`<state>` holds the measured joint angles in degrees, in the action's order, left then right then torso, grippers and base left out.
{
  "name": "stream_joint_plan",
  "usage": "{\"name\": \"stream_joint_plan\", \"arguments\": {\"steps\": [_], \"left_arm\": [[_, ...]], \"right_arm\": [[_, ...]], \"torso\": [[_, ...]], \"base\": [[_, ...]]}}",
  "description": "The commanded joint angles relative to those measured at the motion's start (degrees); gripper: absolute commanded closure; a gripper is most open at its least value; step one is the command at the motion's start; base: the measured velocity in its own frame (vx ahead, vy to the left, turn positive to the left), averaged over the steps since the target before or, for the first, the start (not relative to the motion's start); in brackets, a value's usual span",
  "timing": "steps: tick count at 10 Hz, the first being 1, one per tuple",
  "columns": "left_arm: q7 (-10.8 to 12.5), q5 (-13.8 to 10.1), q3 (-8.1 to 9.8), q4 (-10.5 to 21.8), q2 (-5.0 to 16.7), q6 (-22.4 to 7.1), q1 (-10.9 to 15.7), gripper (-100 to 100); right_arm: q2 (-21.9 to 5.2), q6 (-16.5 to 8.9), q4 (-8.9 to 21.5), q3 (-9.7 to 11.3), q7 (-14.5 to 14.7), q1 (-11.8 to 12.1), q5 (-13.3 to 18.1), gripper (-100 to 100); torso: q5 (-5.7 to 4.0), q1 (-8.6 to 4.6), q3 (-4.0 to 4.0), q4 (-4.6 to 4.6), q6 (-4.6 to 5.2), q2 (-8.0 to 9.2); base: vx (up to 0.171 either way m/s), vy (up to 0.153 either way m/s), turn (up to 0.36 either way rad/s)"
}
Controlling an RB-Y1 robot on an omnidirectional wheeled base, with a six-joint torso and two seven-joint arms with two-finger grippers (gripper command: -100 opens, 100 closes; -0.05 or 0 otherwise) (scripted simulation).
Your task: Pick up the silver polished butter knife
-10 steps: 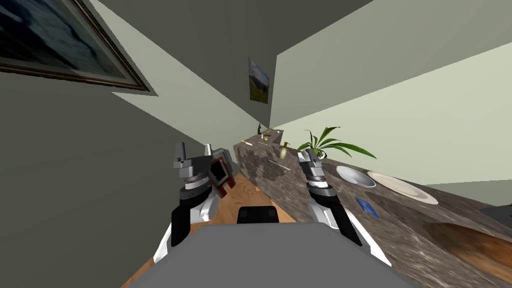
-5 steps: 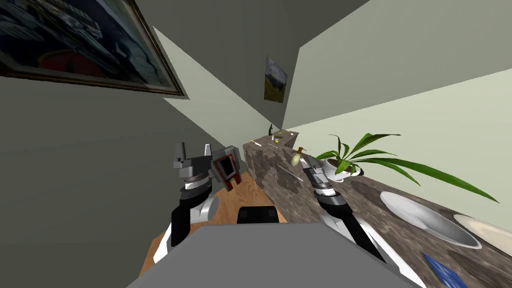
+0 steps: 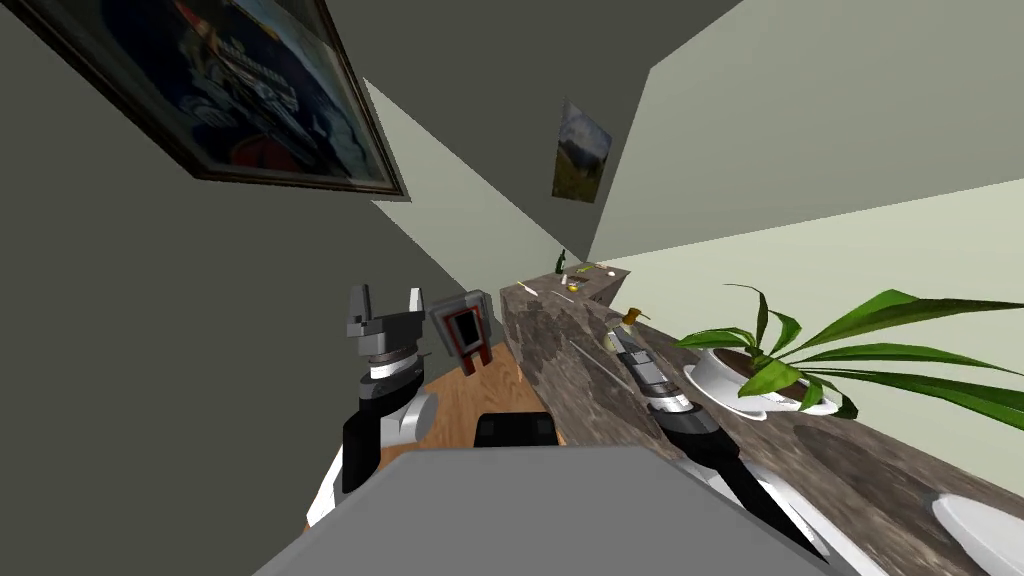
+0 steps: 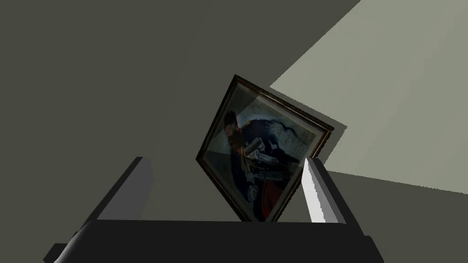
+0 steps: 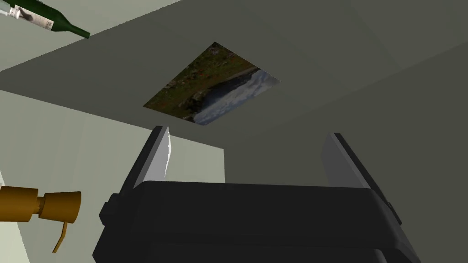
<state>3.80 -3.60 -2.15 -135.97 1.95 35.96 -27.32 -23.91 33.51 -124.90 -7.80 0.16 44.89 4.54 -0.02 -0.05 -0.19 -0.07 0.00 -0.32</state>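
R gripper [image 3: 626,342] fingers apart, empty, above stone counter [image 3: 545,320]. Thin pale sliver, prob. the butter knife [image 3: 592,358], lies flat just beside it on its L side, long axis along counter. L gripper [image 3: 386,301] spread, empty, off-counter. R arm nearer.

Counter [image 3: 548,325] — mottled brown-grey stone (plant [image 3: 775,372] green).

- A potted plant [image 3: 740,382] is set on a mottled stone counter [image 3: 545,320].
- A pump bottle [image 3: 629,320] is seen near it.
- A red-framed object [image 3: 466,336] is seen over the wood floor [image 3: 480,385].
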Motion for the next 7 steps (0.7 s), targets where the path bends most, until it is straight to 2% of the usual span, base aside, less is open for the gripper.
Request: {"name": "stream_joint_plan", "arguments": {"steps": [1,2,3,4,5,7], "left_arm": [[0.0,0.0,0.00,0.0,0.0,0.0,0.0,0],[0.0,0.0,0.00,0.0,0.0,0.0,0.0,0],[0.0,0.0,0.00,0.0,0.0,0.0,0.0,0],[0.0,0.0,0.01,0.0,0.0,0.0,0.0,0],[0.0,0.0,0.00,0.0,0.0,0.0,0.0,0],[0.0,0.0,0.00,0.0,0.0,0.0,0.0,0]], "right_arm": [[-1.8,0.3,0.7,-0.7,1.5,2.9,0.8,-100],[-3.1,0.2,1.3,-1.2,2.6,5.0,1.4,-100],[-3.1,0.2,1.3,-1.2,2.6,5.9,1.4,-100],[-4.5,0.0,2.0,-1.6,3.7,7.8,2.0,-100],[-4.5,0.0,2.0,-1.6,3.7,8.2,2.0,-100],[-7.2,-0.6,3.3,-2.3,6.4,12.4,3.4,-100]], "torso": [[0.00,0.00,0.00,0.00,0.00,0.00],[0.01,-0.01,-0.01,0.00,0.03,-0.02],[-0.01,-0.06,-0.05,-0.02,0.00,-0.09],[0.00,0.01,-0.03,-0.01,0.06,-0.05],[0.02,0.07,-0.02,-0.01,0.02,-0.04],[0.03,0.12,0.02,0.01,0.03,0.03]], "base": [[0.061,-0.040,0.329],[0.077,-0.052,0.407],[0.059,-0.042,0.177],[0.053,-0.023,0.251],[0.037,-0.020,0.130],[0.050,-0.023,0.286]]}}
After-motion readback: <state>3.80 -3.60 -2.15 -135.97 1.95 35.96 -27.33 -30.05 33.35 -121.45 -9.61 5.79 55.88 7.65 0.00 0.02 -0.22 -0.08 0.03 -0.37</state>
